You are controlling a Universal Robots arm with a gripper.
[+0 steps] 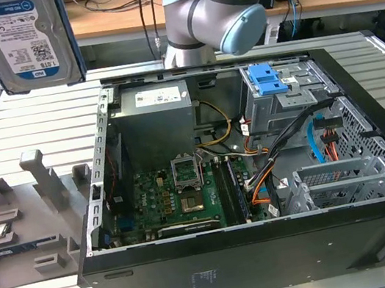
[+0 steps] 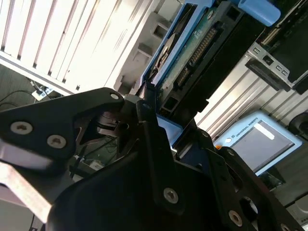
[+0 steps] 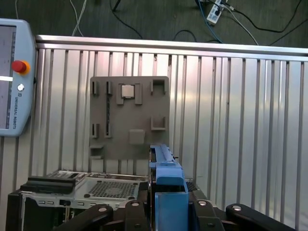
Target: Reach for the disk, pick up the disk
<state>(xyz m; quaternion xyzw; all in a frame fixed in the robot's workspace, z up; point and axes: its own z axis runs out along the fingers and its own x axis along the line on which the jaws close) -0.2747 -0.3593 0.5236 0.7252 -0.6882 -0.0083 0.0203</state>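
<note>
Disk (image 1: pixel 29 42) hangs in the air, upright on edge, label side toward the exterior camera. It sits high at the exterior view's left, well apart from the open computer case (image 1: pixel 272 257). Gripper (image 3: pixel 168 204) is clamped on it, jaws closed against the blue frame (image 3: pixel 163 166). The hold is probably on the rim to spare the label and circuit board. Beneath it are the slatted table (image 3: pixel 240 120) and the grey fixture plate (image 3: pixel 130 144).

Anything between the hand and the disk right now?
Nothing. In both wrist views the hand is shut on the disk by its blue frame; in the exterior view it hangs in the air.
</note>
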